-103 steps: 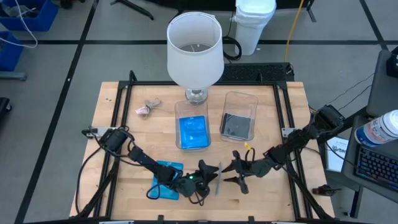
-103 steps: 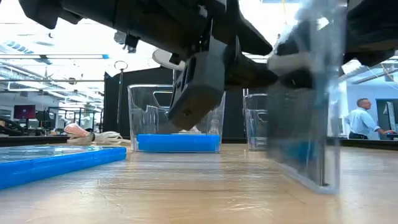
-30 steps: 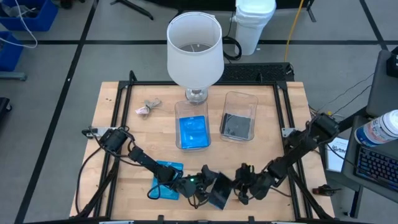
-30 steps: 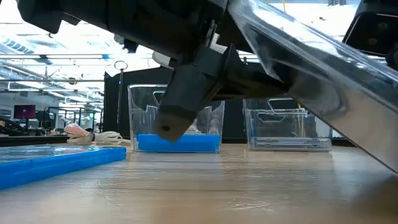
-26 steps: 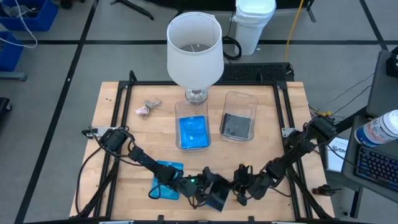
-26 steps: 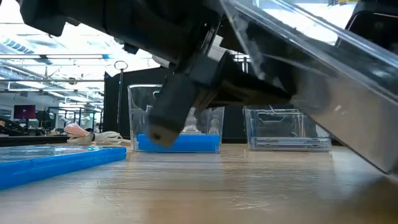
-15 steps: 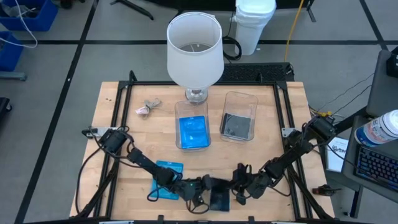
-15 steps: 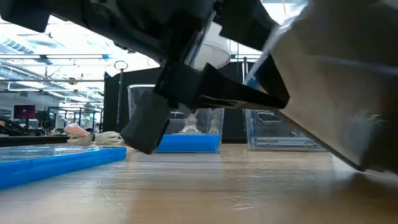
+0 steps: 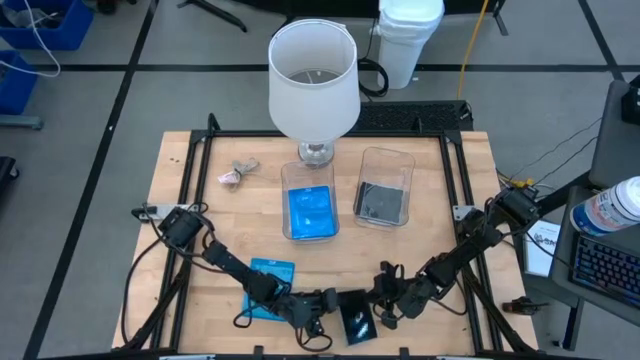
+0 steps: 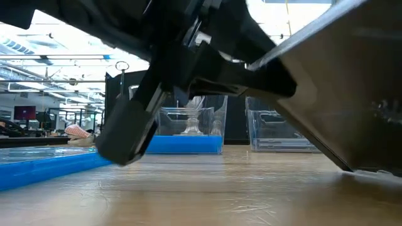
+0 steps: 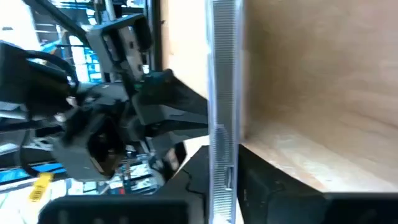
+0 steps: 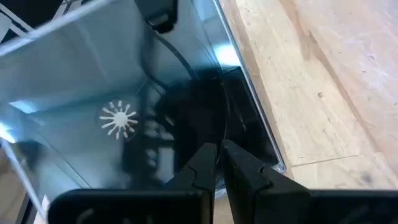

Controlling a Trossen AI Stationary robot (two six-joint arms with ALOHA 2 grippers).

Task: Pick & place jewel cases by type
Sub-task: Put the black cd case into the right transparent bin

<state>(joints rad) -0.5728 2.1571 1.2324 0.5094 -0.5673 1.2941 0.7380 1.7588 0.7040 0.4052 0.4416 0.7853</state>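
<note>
A smoky grey jewel case (image 9: 356, 320) sits near the table's near edge between my two grippers, tilted, its face turned up. My left gripper (image 9: 330, 302) is shut on its left edge and my right gripper (image 9: 378, 303) on its right edge. A blue jewel case (image 9: 268, 282) lies flat on the board beside my left arm. Farther back stand two clear tubs: the left tub (image 9: 309, 172) holds blue cases and the right tub (image 9: 386, 160) holds a grey case. My left gripper has the grey case's edge (image 11: 224, 155) between its two fingers, coming level from the table's left. The case runs edge-on away from the fingers. My right gripper pinches the opposite edge (image 12: 217, 140) between its fingertips (image 12: 202, 163), slanting down from the table's right. The case rises tilted from that hold; whether its low edge (image 10: 370, 168) rests on the board, I cannot tell.
A white lamp (image 9: 313, 75) stands behind the tubs at the far edge. A small pinkish lump (image 9: 235, 175) lies at the far left. A black frame rail (image 9: 195, 190) borders the board. Bare wood lies between the tubs and the grippers.
My left gripper has rolled, moved toward the table's near edge onto the grey case, and its fingers have drawn together on the case's edge. The case, which my right gripper still holds, has tipped from a steep slant to lie flatter.
</note>
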